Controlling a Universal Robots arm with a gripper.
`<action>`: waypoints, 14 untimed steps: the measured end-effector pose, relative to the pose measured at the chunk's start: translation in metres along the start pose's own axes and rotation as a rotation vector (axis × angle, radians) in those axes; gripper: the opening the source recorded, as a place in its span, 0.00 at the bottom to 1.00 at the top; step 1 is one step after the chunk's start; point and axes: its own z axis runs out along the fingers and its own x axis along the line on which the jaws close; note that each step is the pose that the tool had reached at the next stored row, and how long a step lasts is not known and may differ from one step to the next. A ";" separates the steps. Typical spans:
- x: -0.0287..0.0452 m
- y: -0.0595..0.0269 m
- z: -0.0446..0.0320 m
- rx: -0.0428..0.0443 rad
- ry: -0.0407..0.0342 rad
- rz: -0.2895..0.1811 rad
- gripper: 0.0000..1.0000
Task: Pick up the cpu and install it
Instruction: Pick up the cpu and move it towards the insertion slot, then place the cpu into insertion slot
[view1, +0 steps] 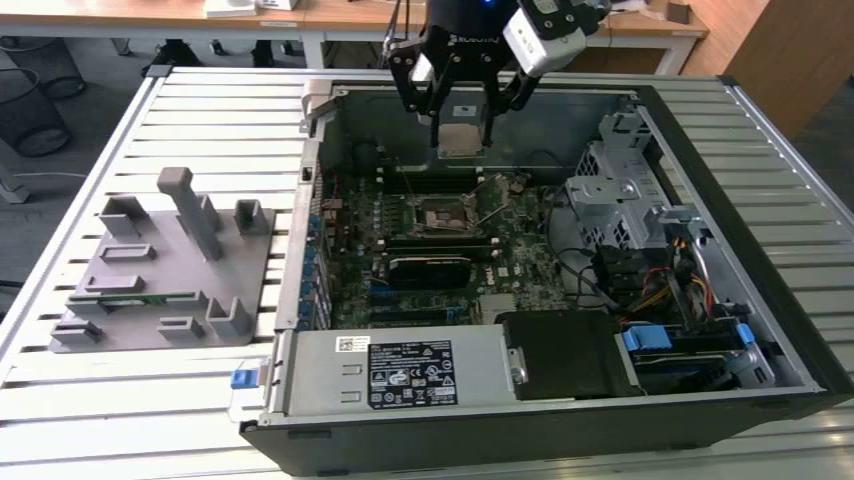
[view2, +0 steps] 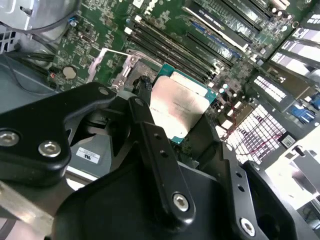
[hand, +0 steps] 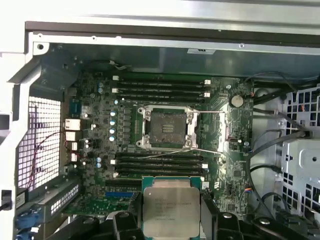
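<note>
Transport is the step in hand: the cpu (view1: 462, 142), a small flat silver-grey square chip with a pale edge, hangs clamped between the fingers of the black gripper (view1: 463, 125). It is above the open black computer case (view1: 787, 330), short of the bare square socket (hand: 167, 127). Seating likely calls for squaring it over that frame. Its underside and orientation marks are hidden.

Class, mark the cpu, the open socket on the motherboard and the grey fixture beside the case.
cpu (hand: 171, 206): first wrist view, middle of its metal top.
socket (hand: 167, 128): first wrist view, centre of its contact field.
grey fixture (view1: 167, 268): exterior view, bare base plate.
</note>
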 end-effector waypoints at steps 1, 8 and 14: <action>-0.0007 -0.0001 0.0000 -0.0001 -0.0001 0.000 0.54; -0.0116 -0.0002 0.0002 -0.0001 -0.0001 0.000 0.54; -0.0179 -0.0004 0.0003 -0.0001 -0.0001 0.000 0.54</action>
